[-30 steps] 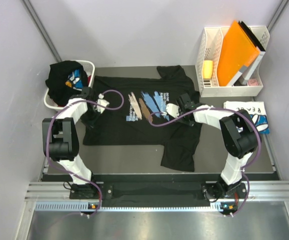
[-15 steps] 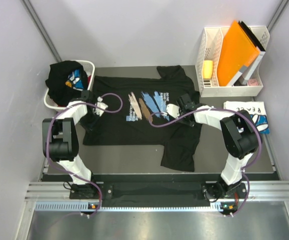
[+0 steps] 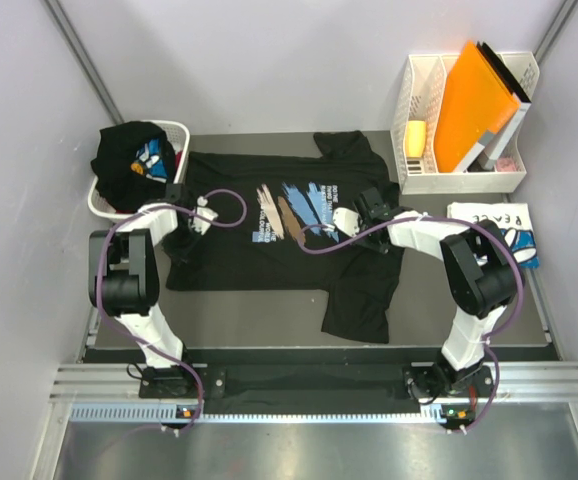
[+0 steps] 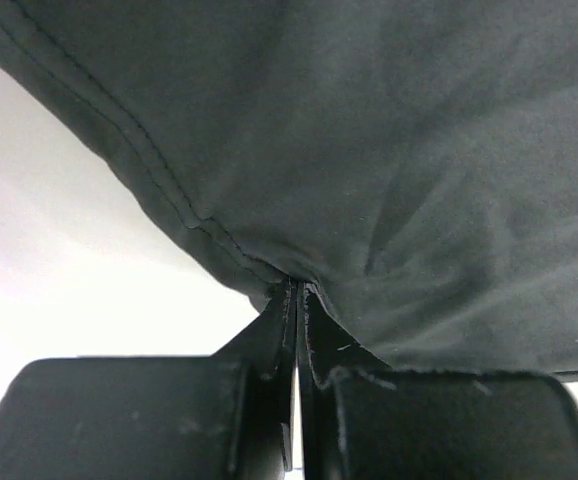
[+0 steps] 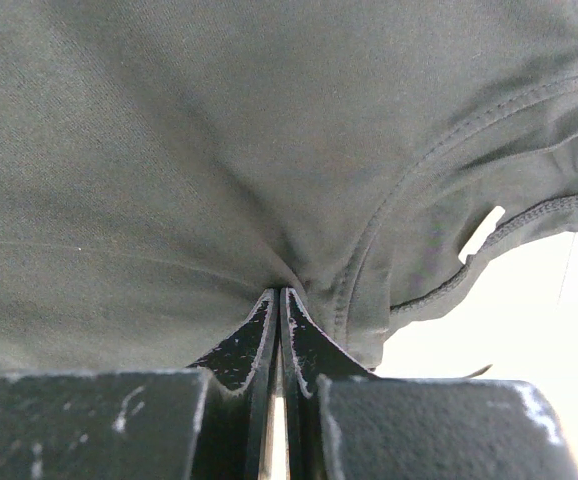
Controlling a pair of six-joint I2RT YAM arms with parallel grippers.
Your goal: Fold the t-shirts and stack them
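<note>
A black t-shirt (image 3: 269, 255) with a blue, white and tan brush-stroke print lies spread face up on the table, one sleeve hanging toward the near edge. My left gripper (image 3: 183, 238) is shut on its left hem; in the left wrist view the stitched edge (image 4: 179, 205) bunches into the closed tips of that gripper (image 4: 297, 290). My right gripper (image 3: 373, 228) is shut on the cloth near the neckline, where the collar seam (image 5: 419, 175) curves past the pinched tips of the right gripper (image 5: 279, 295). Another black t-shirt (image 3: 129, 160) is heaped in the basket. A folded white t-shirt (image 3: 499, 225) lies at the right.
A white laundry basket (image 3: 101, 205) stands at the back left corner. At the back right, a white file rack (image 3: 459, 180) holds an orange folder (image 3: 474, 95). Grey walls close in on both sides. The arms' purple cables loop over the shirt.
The left arm has shifted slightly, its cable loop sagging lower over the shirt. The right arm and the shirt look unchanged.
</note>
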